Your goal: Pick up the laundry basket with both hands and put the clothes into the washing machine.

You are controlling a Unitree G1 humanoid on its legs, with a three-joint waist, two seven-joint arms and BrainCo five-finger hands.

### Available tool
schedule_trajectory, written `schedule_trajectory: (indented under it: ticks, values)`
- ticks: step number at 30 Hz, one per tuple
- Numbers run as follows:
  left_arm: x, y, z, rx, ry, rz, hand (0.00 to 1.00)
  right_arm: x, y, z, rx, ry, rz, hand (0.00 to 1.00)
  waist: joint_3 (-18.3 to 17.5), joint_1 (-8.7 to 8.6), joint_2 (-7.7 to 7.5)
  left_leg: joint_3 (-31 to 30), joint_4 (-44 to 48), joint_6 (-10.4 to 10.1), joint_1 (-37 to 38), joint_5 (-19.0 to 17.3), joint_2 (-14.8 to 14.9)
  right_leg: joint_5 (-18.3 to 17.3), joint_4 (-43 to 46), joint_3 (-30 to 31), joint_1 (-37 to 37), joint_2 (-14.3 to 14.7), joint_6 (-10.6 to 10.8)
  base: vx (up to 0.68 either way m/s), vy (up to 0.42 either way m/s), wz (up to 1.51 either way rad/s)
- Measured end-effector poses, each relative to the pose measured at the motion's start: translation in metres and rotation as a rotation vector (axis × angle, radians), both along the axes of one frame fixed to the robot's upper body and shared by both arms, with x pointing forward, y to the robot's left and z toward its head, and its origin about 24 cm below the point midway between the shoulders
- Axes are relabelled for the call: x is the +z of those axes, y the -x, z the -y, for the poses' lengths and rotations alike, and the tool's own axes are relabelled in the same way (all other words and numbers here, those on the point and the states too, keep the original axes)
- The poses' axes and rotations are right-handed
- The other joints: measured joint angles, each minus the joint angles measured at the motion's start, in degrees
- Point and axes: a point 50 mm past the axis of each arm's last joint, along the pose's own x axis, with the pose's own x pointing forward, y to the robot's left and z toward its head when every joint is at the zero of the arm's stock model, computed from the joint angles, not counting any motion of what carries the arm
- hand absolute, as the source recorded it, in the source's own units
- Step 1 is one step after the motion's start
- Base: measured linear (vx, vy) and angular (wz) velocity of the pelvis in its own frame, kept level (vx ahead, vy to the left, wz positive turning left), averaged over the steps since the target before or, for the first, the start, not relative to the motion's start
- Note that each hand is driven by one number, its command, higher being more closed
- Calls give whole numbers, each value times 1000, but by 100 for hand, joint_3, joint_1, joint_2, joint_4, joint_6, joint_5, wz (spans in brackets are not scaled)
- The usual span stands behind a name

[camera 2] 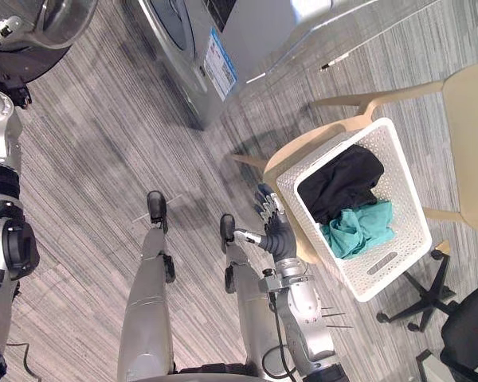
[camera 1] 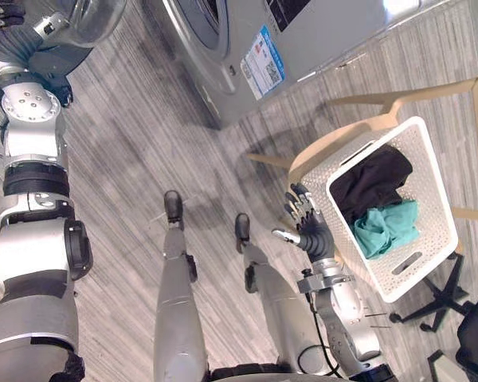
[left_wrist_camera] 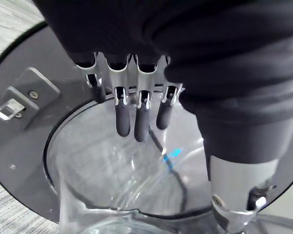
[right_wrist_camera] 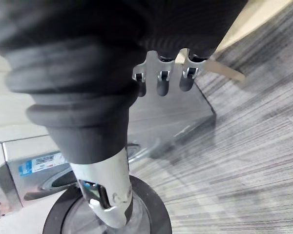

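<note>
In the left eye view the white laundry basket (camera 1: pixel 406 274) sits tilted on the seat of a wooden chair (camera 1: pixel 334 147). A black garment (camera 1: pixel 374 179) lies in the end of the basket farther from its slotted handle, and a teal garment (camera 1: pixel 386 227) lies bunched against it nearer that handle. The right hand (camera 1: pixel 307 225) is raised just beside the basket's long wall on the side away from the chair's backrest, fingers spread and straight, holding nothing; whether it touches the wall cannot be told. The washing machine (camera 1: pixel 319 32) stands well apart from the basket across the striped grey floor (camera 1: pixel 143 135), and its door (camera 1: pixel 88 20) hangs open farther still from the basket. The right eye view gives the same layout, with a black office chair (camera 2: pixel 470 326) near the basket's handle end. In the left wrist view the left hand (left_wrist_camera: pixel 139 119) hangs over the round glass of the open door, far from the basket, its fingers straight and close together with the thumb held off to one side, gripping nothing; contact with the glass cannot be judged. In the right wrist view the right hand's fingers (right_wrist_camera: pixel 163 83) point out loosely, unclenched and empty, toward the washing machine and its dark-ringed door beyond the floor, with a pale edge of the wooden chair that carries the basket beside them.
</note>
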Motion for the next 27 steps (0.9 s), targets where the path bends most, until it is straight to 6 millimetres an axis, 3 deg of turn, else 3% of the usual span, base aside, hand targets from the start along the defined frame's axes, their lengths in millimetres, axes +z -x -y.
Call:
schedule_trajectory:
  ticks: [2,6,7,9,11,14,17,21,27]
  values:
    - [-27,-1,15,-50,-14,-27,0,0,-1,4,-31,3,-1,0,2,103,6,13,21,-54,247,-63,-22,-94,57,-3,231,-26,-11,57,9,16]
    - [-134,19,57,-178,33,-175,0,0,-1,10,-110,57,3,0,-1,175,56,-15,0,-70,1125,-238,-199,-529,438,-137,963,-194,-38,35,1,32]
    - [-168,31,72,-221,74,-234,0,-2,-1,14,-143,83,-4,0,-48,232,139,-37,-8,-81,1334,-298,-268,-630,502,-142,1150,-249,-29,41,-2,25]
    - [-214,49,90,-263,139,-344,0,-11,0,22,-184,128,-41,0,-298,242,322,-65,-47,-30,1447,-337,-328,-693,489,-159,1275,-293,1,62,14,20]
    - [-274,85,107,-295,237,-521,0,-37,-1,34,-233,199,-158,0,-620,266,604,-50,-249,-3,1792,-338,-421,-731,358,-155,1583,-367,17,108,23,9]
    - [-323,132,119,-340,290,-712,0,-75,8,48,-270,267,-347,0,-1023,223,811,29,-519,39,2250,-306,-516,-723,140,-125,1968,-435,31,119,20,-7]
    - [-352,167,126,-391,325,-852,0,-100,21,56,-297,322,-475,0,-1330,103,881,40,-756,39,2686,-304,-550,-722,-40,-126,2369,-452,34,114,-5,-1]
    - [-384,195,132,-389,386,-1016,0,-123,36,62,-301,373,-599,0,-1606,98,925,181,-1109,18,3225,-259,-549,-724,-156,3,2713,-447,36,66,-16,-17]
    - [-419,230,134,-347,464,-1224,0,-141,50,58,-304,387,-689,0,-1693,-77,954,504,-1138,10,3649,-287,-515,-721,-203,263,2981,-437,43,-12,1,-27]
